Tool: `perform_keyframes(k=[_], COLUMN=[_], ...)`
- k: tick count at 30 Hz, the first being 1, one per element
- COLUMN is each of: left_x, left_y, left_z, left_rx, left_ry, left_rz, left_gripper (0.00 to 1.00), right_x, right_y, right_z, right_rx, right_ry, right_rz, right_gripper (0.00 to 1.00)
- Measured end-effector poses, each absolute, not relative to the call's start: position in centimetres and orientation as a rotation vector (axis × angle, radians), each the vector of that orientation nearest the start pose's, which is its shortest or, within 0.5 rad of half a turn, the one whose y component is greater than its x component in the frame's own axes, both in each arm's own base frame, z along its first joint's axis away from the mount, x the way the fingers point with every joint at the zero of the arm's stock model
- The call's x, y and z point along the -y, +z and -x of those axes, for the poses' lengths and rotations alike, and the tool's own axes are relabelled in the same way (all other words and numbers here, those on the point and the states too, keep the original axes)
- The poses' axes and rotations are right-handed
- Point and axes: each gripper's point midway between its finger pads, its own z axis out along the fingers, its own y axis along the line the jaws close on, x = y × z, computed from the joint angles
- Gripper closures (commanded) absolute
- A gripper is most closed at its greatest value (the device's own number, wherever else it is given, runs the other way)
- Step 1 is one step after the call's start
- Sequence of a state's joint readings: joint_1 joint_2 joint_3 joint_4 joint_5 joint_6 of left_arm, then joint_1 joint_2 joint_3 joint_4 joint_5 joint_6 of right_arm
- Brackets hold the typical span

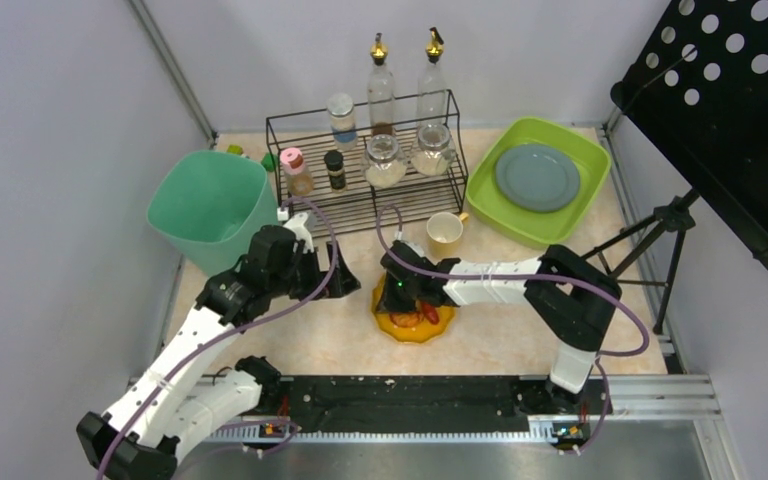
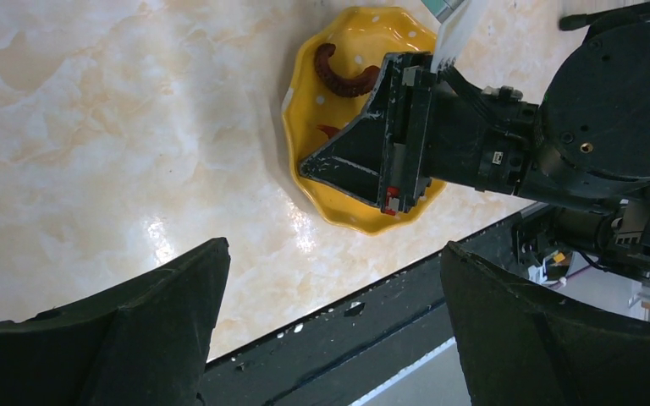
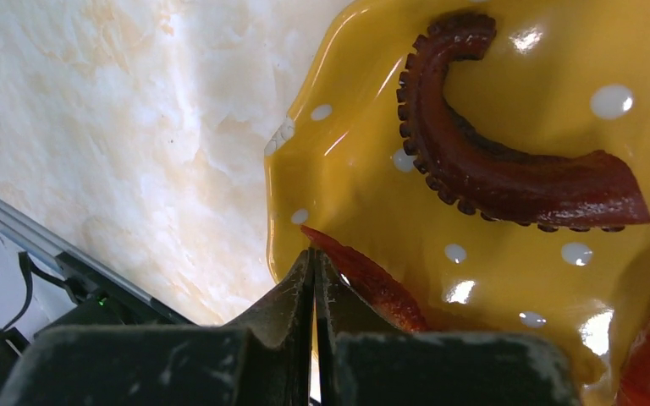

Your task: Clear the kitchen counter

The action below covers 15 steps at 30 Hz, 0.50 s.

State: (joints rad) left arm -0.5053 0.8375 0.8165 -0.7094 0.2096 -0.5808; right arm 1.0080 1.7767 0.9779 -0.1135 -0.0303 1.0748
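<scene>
Rail (image 1: 400,405) comes first: black, along the near edge of the desk (image 1: 340,345), with both arm bases on it. Just beyond, mid-desk, sits the yellow plate (image 1: 410,328). I judge that your step in hand is getting it or its scraps off the speckled beige top.

Your right end effector (image 3: 315,258) is closed, fingers pressed flat together. Its tips are at the plate's rim, right by the thin end of a red scrap (image 3: 372,288). Whether it pinches anything, you cannot tell from here. A dark ridged tentacle (image 3: 474,169) lies loose farther in. Check the grip before you lift, because closed tips on a glossy rim may slip. Raise slowly and keep the plate level, or the pieces may slide off.

Your left end effector (image 2: 334,254) hangs wide open and empty just left of the plate, above bare desk. Use it to steady the other edge.

Farther back stand a cup (image 1: 445,233), a teal bin (image 1: 210,205) at left and a wire rack (image 1: 360,200) of jars and bottles. A green tub (image 1: 588,170) at right holds a grey dish (image 1: 537,176).

The desk is pale, glossy and marbled. Plain light walls close it in, and a black perforated panel (image 1: 730,100) on a tripod stands at right.
</scene>
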Motion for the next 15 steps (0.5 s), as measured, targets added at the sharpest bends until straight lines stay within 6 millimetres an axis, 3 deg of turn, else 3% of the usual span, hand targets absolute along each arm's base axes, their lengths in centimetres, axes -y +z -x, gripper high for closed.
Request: perform_keyframes(k=[8,15], left_x=[16.0,16.0], left_y=[18.2,17.0], left_z=[-18.4,-18.1], left_rx=[-2.385,-2.414], left_ry=[-0.743,-0.740], left_rz=[0.038,0.067], left_gripper=[0.01,0.01], right_x=[-36.9,-34.8], right_y=[3.9,11.1], right_z=[-18.0,-18.0], right_rx=[-2.734,-2.570], right_ry=[0.750,0.847], right_rz=[-0.024,-0.043], right_gripper=[0.61,0.47])
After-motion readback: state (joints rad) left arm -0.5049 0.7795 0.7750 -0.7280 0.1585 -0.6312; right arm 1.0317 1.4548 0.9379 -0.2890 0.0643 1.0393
